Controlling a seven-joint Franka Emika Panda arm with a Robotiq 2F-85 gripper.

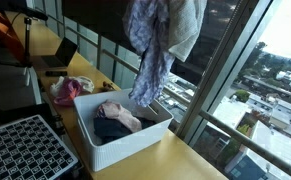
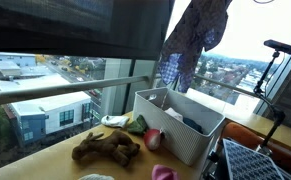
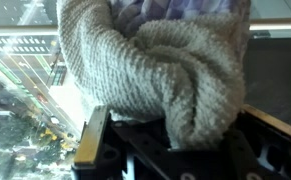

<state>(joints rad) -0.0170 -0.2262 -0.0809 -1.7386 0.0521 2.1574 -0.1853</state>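
Now gripper (image 3: 173, 135) clamped tight on bundled clothes (image 1: 157, 45) — knit and blue print — hanging above bin (image 1: 125, 146), lower end near rim

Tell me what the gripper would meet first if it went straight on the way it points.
The gripper grips the knit cloth; past that and the hanging patterned cloth, it would probably meet the window behind, though depth is unclear.

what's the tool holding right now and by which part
The tool grips a beige knit piece and a blue patterned cloth together by their bunched top ends; both hang above the white bin.
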